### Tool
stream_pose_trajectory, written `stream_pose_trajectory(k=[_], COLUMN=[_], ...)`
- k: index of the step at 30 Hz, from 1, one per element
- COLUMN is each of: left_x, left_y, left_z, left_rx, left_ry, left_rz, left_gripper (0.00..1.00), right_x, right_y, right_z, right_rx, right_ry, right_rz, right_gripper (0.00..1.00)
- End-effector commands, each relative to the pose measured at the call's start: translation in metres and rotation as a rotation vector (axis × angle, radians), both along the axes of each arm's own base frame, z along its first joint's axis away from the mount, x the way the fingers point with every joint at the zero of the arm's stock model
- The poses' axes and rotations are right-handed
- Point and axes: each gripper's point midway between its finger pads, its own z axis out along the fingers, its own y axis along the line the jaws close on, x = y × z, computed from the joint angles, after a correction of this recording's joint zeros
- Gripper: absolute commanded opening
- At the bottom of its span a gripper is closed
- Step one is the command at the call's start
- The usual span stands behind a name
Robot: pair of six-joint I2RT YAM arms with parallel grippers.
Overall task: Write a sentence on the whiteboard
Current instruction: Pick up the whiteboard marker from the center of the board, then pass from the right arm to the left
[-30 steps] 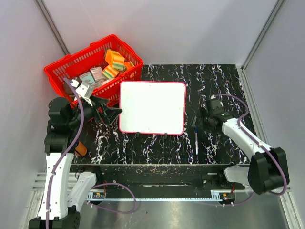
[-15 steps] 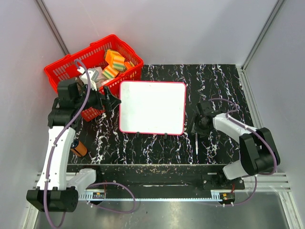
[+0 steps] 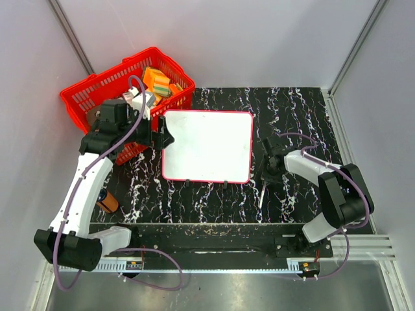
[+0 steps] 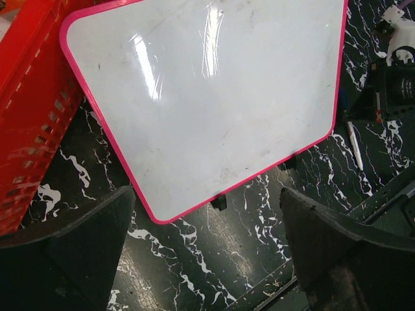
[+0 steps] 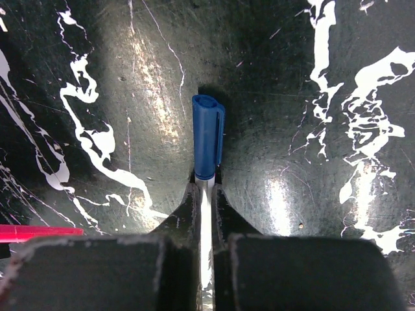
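The whiteboard (image 3: pixel 207 146) lies flat in the middle of the black marbled table, red-framed and blank; no sentence shows on it. My left gripper (image 3: pixel 162 137) hovers open at the board's left edge, and its wrist view looks down on the whiteboard (image 4: pixel 207 97) with the left gripper (image 4: pixel 207 197) spread wide around nothing. Right of the board, my right gripper (image 3: pixel 267 172) is low on the table, shut on a marker (image 3: pixel 262 194). In the right wrist view the marker's blue cap (image 5: pixel 207 139) sticks out past the right gripper (image 5: pixel 206 188), whose fingers pinch the white barrel.
A red basket (image 3: pixel 97 97) holding several sponges and small boxes stands at the back left, touching the board's corner side; its wall (image 4: pixel 26 129) is close to my left fingers. An orange object (image 3: pixel 109 202) lies by the left arm. Grey walls enclose the table.
My right gripper lowered over the marker and shut on its barrel, and the marker now lies slightly slanted. My left arm lowered and turned a little at the board's left edge, still open.
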Motion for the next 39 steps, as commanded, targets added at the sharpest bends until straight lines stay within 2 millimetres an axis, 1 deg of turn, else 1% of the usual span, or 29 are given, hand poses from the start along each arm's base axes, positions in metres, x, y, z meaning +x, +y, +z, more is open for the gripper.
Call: stream_pose_trajectory(k=[1, 2, 5, 6, 8, 9, 11, 12, 14, 15, 16, 17, 18, 19, 21, 22, 24, 25, 26, 28, 29, 30, 31, 32, 34, 35, 36, 37, 39], left_x=[0.000, -0.003, -0.011, -0.014, -0.022, -0.025, -0.031, -0.034, -0.040, -0.042, -0.042, -0.048, -0.051, -0.054, -0.064, -0.065, -0.072, -0.074, -0.077, -0.078, -0.080, -0.082, -0.083, -0.085, -0.083, -0.080, -0.077, -0.075, -0.071], left_y=[-0.003, -0.005, -0.011, -0.013, -0.020, -0.024, -0.033, -0.037, -0.049, -0.054, -0.058, -0.068, -0.073, -0.078, -0.091, -0.094, -0.104, -0.107, -0.111, -0.117, -0.121, -0.123, -0.125, -0.128, -0.129, -0.130, -0.130, -0.130, -0.129], left_z=[0.017, 0.020, 0.023, 0.023, 0.023, 0.024, 0.024, 0.025, 0.030, 0.031, 0.034, 0.036, 0.038, 0.040, 0.048, 0.048, 0.055, 0.055, 0.058, 0.058, 0.061, 0.063, 0.063, 0.067, 0.066, 0.065, 0.063, 0.061, 0.055], left_rx=[0.011, 0.004, -0.019, -0.020, -0.016, -0.015, -0.016, -0.025, -0.052, -0.062, -0.072, -0.093, -0.110, -0.128, -0.179, -0.192, -0.257, -0.274, -0.301, -0.330, -0.351, -0.368, -0.381, -0.400, -0.404, -0.397, -0.393, -0.389, -0.375], left_ry=[-0.063, -0.070, -0.082, -0.086, -0.087, -0.092, -0.087, -0.080, -0.070, -0.063, -0.063, -0.053, -0.049, -0.044, -0.048, -0.044, -0.019, -0.007, -0.010, 0.019, 0.018, 0.027, 0.033, 0.023, 0.034, 0.032, 0.035, 0.038, 0.042], left_rz=[-0.032, -0.039, -0.073, -0.091, -0.127, -0.145, -0.183, -0.206, -0.260, -0.276, -0.293, -0.337, -0.365, -0.390, -0.466, -0.489, -0.535, -0.559, -0.592, -0.619, -0.650, -0.666, -0.684, -0.713, -0.703, -0.691, -0.680, -0.674, -0.651], left_gripper=[0.99, 0.99, 0.99, 0.99, 0.99, 0.99, 0.99, 0.99, 0.99, 0.99, 0.99, 0.99, 0.99, 0.99, 0.99, 0.99, 0.99, 0.99, 0.99, 0.99, 0.99, 0.99, 0.99, 0.99, 0.99, 0.99, 0.99, 0.99, 0.99], right_x=[0.000, -0.001, 0.005, 0.009, 0.010, 0.011, 0.009, 0.007, 0.004, -0.001, -0.002, -0.003, -0.007, -0.004, -0.005, -0.003, 0.004, 0.005, 0.013, 0.019, 0.019, 0.023, 0.023, 0.022, 0.021, 0.025, 0.017, 0.015, 0.009], right_y=[0.003, 0.002, -0.002, -0.002, -0.010, -0.012, -0.018, -0.018, -0.013, -0.012, -0.006, -0.002, 0.002, 0.014, 0.027, 0.040, 0.055, 0.067, 0.078, 0.093, 0.112, 0.118, 0.127, 0.147, 0.162, 0.172, 0.184, 0.189, 0.206], right_z=[-0.012, -0.011, 0.012, 0.031, 0.054, 0.080, 0.109, 0.136, 0.166, 0.188, 0.202, 0.215, 0.233, 0.254, 0.273, 0.294, 0.306, 0.325, 0.322, 0.351, 0.349, 0.357, 0.370, 0.365, 0.384, 0.381, 0.389, 0.397, 0.401], right_rx=[-0.005, -0.008, -0.005, 0.012, 0.002, 0.026, 0.043, 0.088, 0.164, 0.212, 0.263, 0.305, 0.360, 0.442, 0.546, 0.633, 0.700, 0.768, 0.779, 0.826, 0.840, 0.837, 0.841, 0.850, 0.887, 0.889, 0.921, 0.932, 0.954], right_ry=[-0.001, -0.007, -0.087, -0.152, -0.216, -0.298, -0.374, -0.462, -0.548, -0.618, -0.659, -0.702, -0.769, -0.843, -0.922, -0.987, -1.011, -1.053, -1.030, -1.113, -1.095, -1.123, -1.151, -1.123, -1.171, -1.164, -1.181, -1.199, -1.197], right_rz=[0.011, 0.008, -0.014, -0.021, -0.063, -0.077, -0.123, -0.131, -0.135, -0.131, -0.112, -0.101, -0.084, -0.044, 0.001, 0.045, 0.094, 0.138, 0.158, 0.207, 0.246, 0.241, 0.268, 0.301, 0.316, 0.322, 0.342, 0.349, 0.369], right_gripper=[0.00, 0.00, 0.00, 0.00, 0.00, 0.00, 0.00, 0.00, 0.00, 0.00, 0.00, 0.00, 0.00, 0.00, 0.00, 0.00, 0.00, 0.00, 0.00, 0.00, 0.00, 0.00, 0.00, 0.00, 0.00, 0.00, 0.00, 0.00, 0.00])
